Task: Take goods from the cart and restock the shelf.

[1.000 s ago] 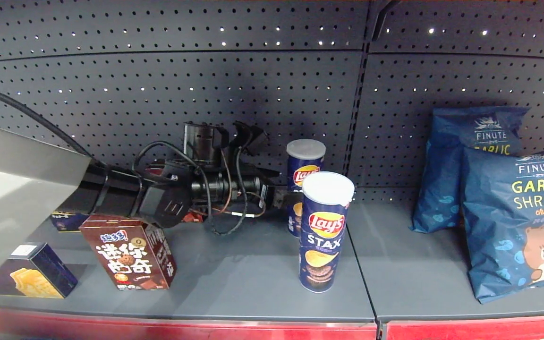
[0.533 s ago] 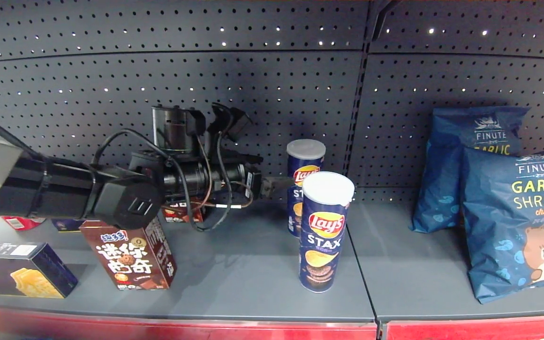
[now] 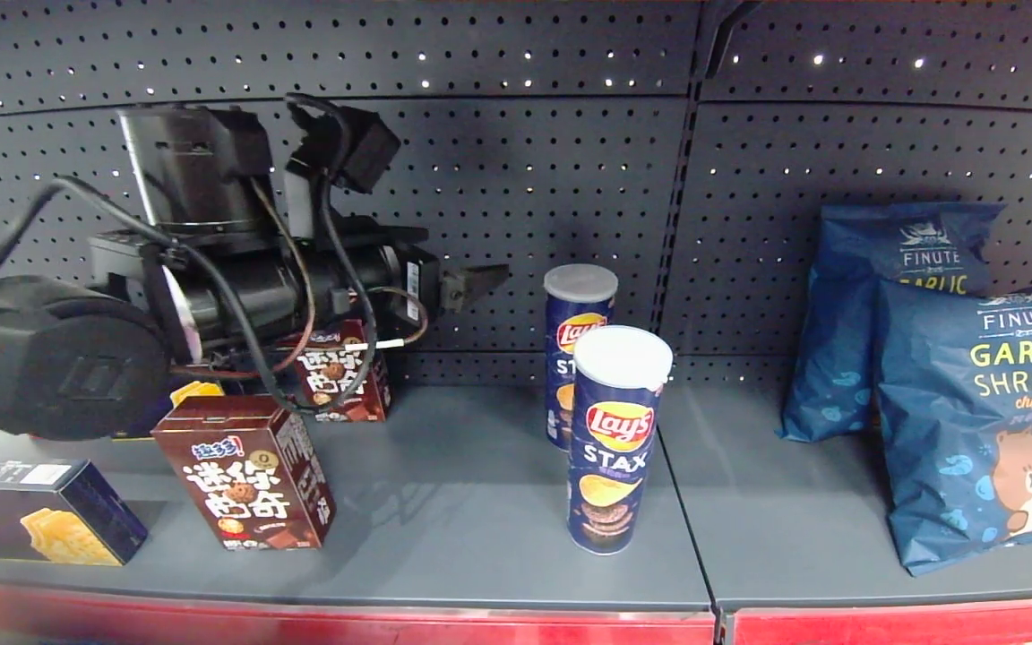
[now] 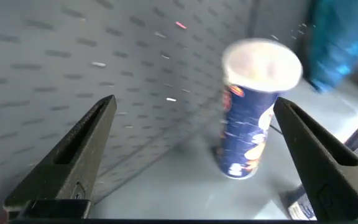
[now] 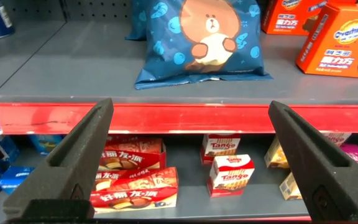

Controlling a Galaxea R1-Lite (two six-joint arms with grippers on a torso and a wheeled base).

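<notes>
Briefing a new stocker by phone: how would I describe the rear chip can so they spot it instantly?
On the dark grey shelf, two tall blue cylindrical chip cans stand left of the vertical seam in the perforated back panel. Yours is the rear blue can, nearest the panel, partly hidden by the front blue can; its lid is greyer than the front's white one.

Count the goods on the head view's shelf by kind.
Chip cans: 2
Blue snack bags: 2
Brown cookie boxes: 2
Dark blue box: 1
Total: 7, leaving a half-hidden yellow corner uncounted.
</notes>
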